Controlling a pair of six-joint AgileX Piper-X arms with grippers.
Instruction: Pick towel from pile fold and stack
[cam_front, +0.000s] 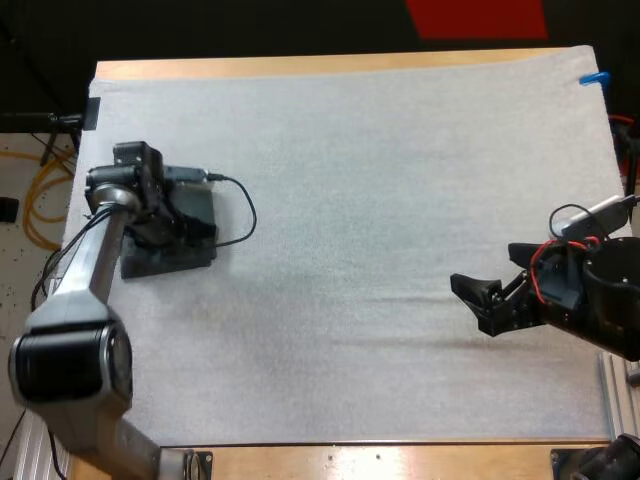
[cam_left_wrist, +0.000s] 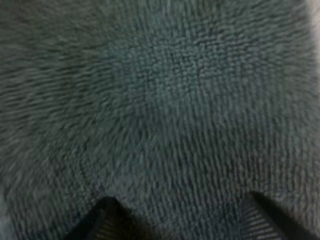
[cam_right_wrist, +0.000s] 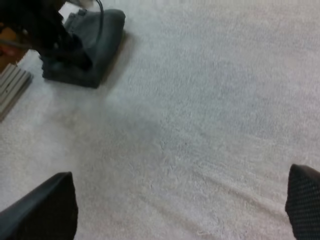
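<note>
From above, I see a white mat (cam_front: 380, 170) with a fine, felt-like nap covering a wooden table (cam_front: 330, 66). The towel (cam_front: 160, 262) lies near the mat's left edge. It is a flat, dark grey-green rectangle, folded, with squared corners. My left gripper (cam_front: 170, 228) is down on top of it.

In the left wrist view the towel (cam_left_wrist: 165, 100) has a dense, looped terry pile, brushed into soft swirls. My left gripper (cam_left_wrist: 182, 222) has its two black, ribbed fingertips (cam_left_wrist: 102, 222) set wide apart. They rest against the pile, with flat cloth lying between them.

My right gripper (cam_front: 480, 300) hovers over bare mat on the right side, well apart from the towel. In the right wrist view the right gripper (cam_right_wrist: 180, 200) holds its fingers (cam_right_wrist: 45, 210) wide apart. They are matte black, one with a dotted pad, and between them is the soft white fibre of the mat (cam_right_wrist: 210, 100). Farther off, the towel (cam_right_wrist: 102, 40) shows as a thick slab with a rounded folded edge, with the left gripper (cam_right_wrist: 62, 47) on it.
</note>
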